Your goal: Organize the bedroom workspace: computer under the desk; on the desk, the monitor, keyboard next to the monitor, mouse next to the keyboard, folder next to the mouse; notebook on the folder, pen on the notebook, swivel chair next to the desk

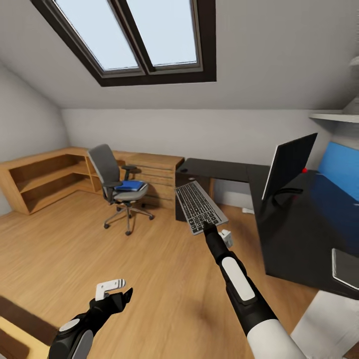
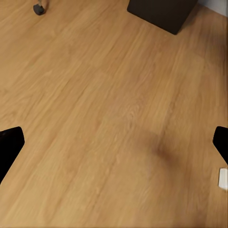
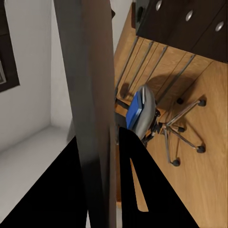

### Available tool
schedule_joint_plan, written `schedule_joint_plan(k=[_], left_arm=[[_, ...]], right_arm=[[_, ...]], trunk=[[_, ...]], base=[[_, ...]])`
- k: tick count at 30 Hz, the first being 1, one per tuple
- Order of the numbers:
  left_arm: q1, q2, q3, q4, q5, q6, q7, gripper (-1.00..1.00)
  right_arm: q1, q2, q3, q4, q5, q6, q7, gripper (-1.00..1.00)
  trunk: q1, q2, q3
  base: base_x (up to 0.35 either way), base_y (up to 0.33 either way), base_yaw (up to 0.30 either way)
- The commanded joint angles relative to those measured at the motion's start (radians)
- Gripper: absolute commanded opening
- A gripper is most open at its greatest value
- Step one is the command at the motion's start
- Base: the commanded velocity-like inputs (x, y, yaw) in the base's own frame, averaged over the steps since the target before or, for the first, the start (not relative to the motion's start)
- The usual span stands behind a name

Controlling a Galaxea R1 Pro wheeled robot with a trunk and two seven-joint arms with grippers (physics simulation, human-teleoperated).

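My right gripper (image 1: 206, 227) is shut on the near end of the silver-grey keyboard (image 1: 199, 206), holding it in the air above the floor, left of the desk (image 1: 294, 234). In the right wrist view the keyboard (image 3: 90, 95) runs edge-on between the black fingers (image 3: 135, 180). The monitor (image 1: 289, 165) stands on the desk. A thin grey notebook (image 1: 346, 268) lies on the desk's near right part. The swivel chair (image 1: 115, 185) stands by the wood cabinets with the blue folder (image 1: 130, 185) on its seat; both the chair (image 3: 154, 114) and folder (image 3: 137, 110) show past the keyboard. My left gripper (image 1: 115, 293) hangs open, low over the floor.
Low light-wood cabinets (image 1: 50, 177) line the far left wall. The black drawer unit (image 3: 190, 23) with silver knobs stands by the chair. A small white object (image 1: 227, 238) lies on the wooden floor (image 2: 109, 118) beside the desk. A blue panel (image 1: 340, 169) stands behind the desk.
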Motion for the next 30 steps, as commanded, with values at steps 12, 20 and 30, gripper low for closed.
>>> schedule_joint_plan(k=[12,20,30], left_arm=[[0.0,0.003,-0.002,-0.002,0.012,0.003,0.01,1.0],[0.0,0.003,-0.002,-0.002,0.012,0.005,0.01,1.0],[0.0,0.003,-0.002,-0.002,0.011,0.005,0.01,1.0]], right_arm=[[-0.001,0.0,0.001,0.001,-0.01,-0.004,0.003,-1.0],[-0.001,0.0,0.001,0.001,-0.01,-0.003,0.003,-1.0],[-0.001,0.001,0.001,0.001,-0.011,-0.002,0.003,-1.0]], trunk=[[-0.019,0.035,0.001],[-0.019,0.035,-0.009],[-0.019,0.035,-0.013]], base=[[0.177,0.162,-0.171],[0.278,0.207,-0.17],[0.315,0.134,-0.06]])
